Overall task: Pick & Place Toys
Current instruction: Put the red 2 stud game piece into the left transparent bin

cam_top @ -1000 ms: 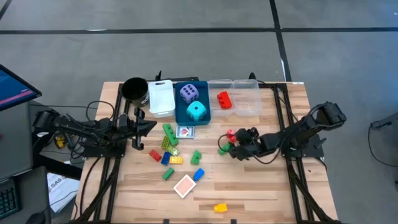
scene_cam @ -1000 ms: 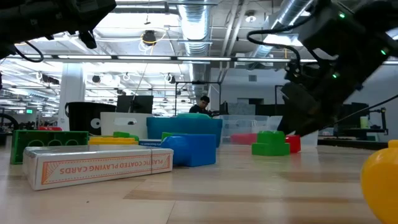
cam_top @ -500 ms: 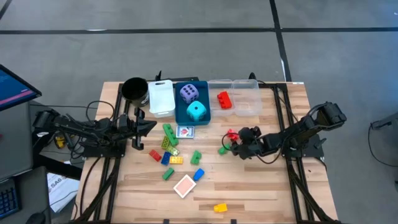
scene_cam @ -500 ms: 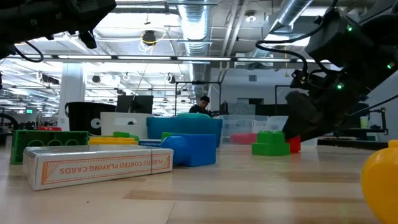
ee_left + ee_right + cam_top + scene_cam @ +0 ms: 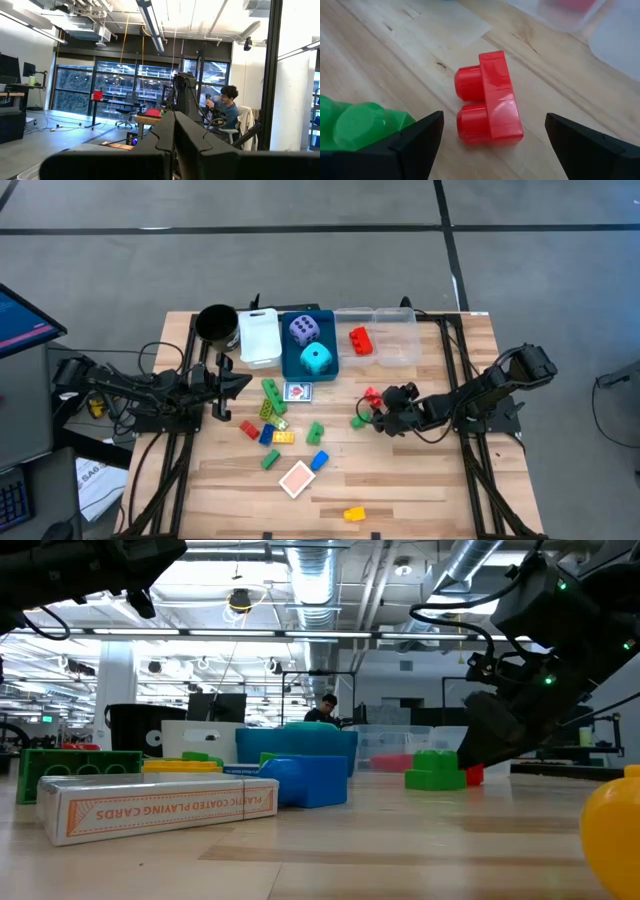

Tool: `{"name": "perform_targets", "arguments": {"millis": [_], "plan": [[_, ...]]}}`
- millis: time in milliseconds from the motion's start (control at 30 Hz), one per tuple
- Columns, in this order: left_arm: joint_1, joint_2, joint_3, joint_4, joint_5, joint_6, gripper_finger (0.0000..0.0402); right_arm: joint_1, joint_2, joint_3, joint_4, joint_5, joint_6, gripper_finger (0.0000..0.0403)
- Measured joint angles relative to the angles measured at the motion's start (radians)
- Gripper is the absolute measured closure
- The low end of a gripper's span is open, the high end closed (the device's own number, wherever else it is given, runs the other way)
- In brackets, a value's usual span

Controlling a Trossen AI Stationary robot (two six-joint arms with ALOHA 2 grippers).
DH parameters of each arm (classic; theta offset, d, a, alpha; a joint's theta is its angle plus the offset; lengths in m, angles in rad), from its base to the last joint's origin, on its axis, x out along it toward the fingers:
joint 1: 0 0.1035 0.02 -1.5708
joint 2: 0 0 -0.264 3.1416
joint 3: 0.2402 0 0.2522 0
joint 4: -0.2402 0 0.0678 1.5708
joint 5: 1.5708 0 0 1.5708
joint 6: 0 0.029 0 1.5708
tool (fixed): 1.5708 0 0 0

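A small red brick [image 5: 490, 105] lies on its side on the table, studs level, with a green brick [image 5: 355, 125] beside it. My right gripper [image 5: 492, 150] is open and slants down over the red brick [image 5: 370, 395], one finger on each side of it and touching nothing. My left gripper [image 5: 238, 384] is shut and empty, raised at the table's left side. More toys lie mid-table: a cluster of bricks [image 5: 270, 418], a card box [image 5: 298, 392], a card [image 5: 297, 478] and a yellow brick [image 5: 354, 514].
Along the far edge stand a black cup [image 5: 215, 323], a white bin [image 5: 259, 337], a blue bin [image 5: 326, 320] holding a purple and a cyan die, and a clear bin [image 5: 395, 340] holding a red brick. The green brick [image 5: 357, 421] lies just near of my right gripper.
My right gripper has sunk a little toward the red brick and rolled slightly, then held still. Its fingers stay open. The bricks have not moved.
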Motion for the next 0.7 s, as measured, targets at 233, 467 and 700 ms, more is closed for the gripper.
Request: {"name": "perform_targets", "arguments": {"millis": [233, 467, 700], "plan": [[0.000, 0.000, 0.000, 0.000, 0.000, -0.001, 0.0399, 0.000, 0.000, -0.008, 0.038, 0.008, -0.044, 0.0058], [0.000, 0.000, 0.000, 0.000, 0.000, -0.002, 0.0399, 0.004, 0.000, -0.101, 0.234, 0.037, -0.051, 0.0058], [0.000, 0.000, 0.000, 0.000, 0.000, -0.003, 0.0399, 0.003, 0.000, -0.125, 0.268, 0.046, -0.053, 0.0071]]}}
